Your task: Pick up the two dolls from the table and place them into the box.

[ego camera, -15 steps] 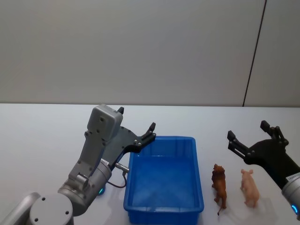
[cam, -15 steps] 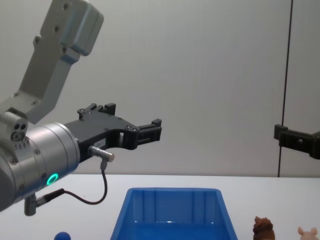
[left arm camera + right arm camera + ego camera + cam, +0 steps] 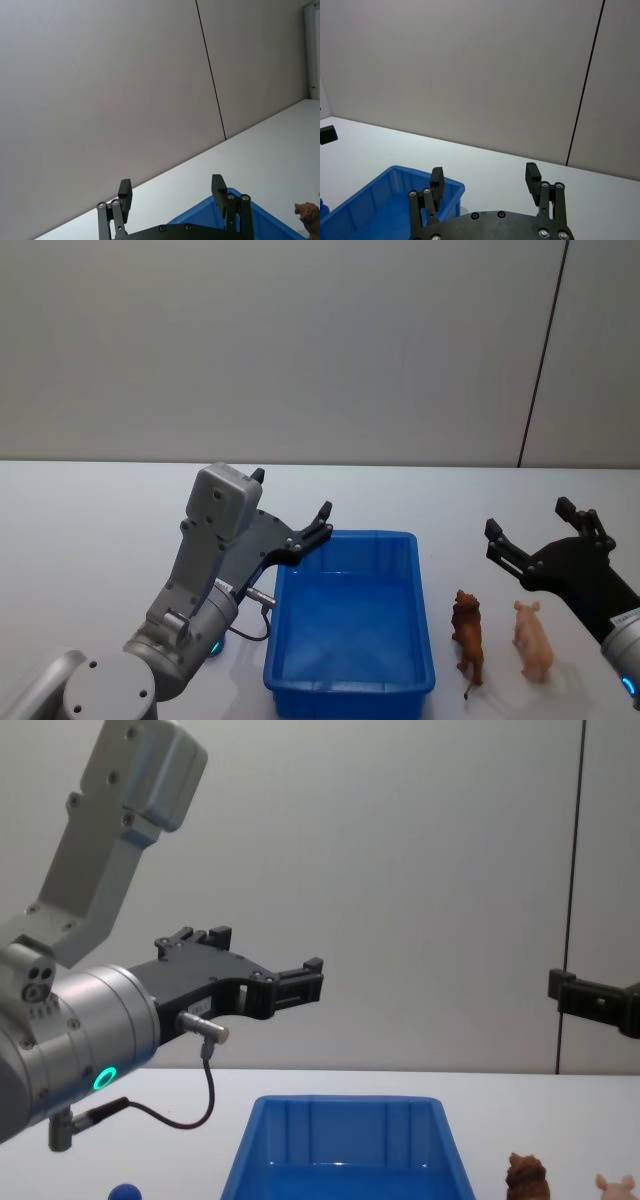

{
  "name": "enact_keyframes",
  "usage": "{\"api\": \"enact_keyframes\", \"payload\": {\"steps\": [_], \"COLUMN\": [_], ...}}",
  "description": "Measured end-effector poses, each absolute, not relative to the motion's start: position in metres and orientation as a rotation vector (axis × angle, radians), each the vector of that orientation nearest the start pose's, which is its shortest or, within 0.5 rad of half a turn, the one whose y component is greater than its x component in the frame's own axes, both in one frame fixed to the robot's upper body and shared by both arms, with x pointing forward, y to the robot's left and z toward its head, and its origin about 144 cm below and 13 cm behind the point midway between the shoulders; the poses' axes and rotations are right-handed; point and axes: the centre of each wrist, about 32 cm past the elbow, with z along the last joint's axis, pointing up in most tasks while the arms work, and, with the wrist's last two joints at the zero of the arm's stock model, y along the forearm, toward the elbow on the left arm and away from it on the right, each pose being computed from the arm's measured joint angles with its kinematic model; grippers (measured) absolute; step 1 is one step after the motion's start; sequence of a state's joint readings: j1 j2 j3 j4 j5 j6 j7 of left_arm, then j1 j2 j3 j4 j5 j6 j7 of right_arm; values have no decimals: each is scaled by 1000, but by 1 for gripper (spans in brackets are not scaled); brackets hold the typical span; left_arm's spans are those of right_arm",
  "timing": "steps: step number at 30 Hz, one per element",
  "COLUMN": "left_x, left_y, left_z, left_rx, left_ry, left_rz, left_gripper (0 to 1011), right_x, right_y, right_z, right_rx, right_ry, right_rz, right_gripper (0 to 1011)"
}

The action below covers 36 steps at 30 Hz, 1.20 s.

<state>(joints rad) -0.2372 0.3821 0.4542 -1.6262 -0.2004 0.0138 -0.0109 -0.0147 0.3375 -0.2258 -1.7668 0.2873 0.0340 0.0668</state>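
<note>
The blue box stands on the white table, with nothing showing on its floor. To its right stand a shaggy brown doll and a pale pink doll, side by side. My left gripper hangs open in the air over the box's far left corner. Above and slightly beyond the two dolls, my right gripper hovers open and empty. From the chest, the brown doll and the pink doll peek up at the bottom right. A small rounded blue doll sits left of the box.
A plain grey wall with a dark vertical seam closes the far side of the table. Bare white tabletop stretches left of the box and behind it.
</note>
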Motion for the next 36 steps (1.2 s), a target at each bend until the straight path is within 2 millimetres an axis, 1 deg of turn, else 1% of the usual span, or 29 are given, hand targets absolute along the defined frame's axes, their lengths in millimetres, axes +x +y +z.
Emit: {"api": "enact_keyframes", "payload": {"steps": [24, 36], "left_x": [492, 492], "left_y": [198, 198], "left_z": [1204, 1204], "left_rx": [61, 61], "left_ry": [-268, -268], "left_rz": [1124, 1124], "left_gripper": [1001, 1002], "right_x": [444, 450], "right_y": [-237, -233], "right_z": [1189, 1183], "right_rx": [27, -10], "right_ry": [-75, -67], "right_rz": [-1230, -1278], "right_gripper": [1001, 1001]}}
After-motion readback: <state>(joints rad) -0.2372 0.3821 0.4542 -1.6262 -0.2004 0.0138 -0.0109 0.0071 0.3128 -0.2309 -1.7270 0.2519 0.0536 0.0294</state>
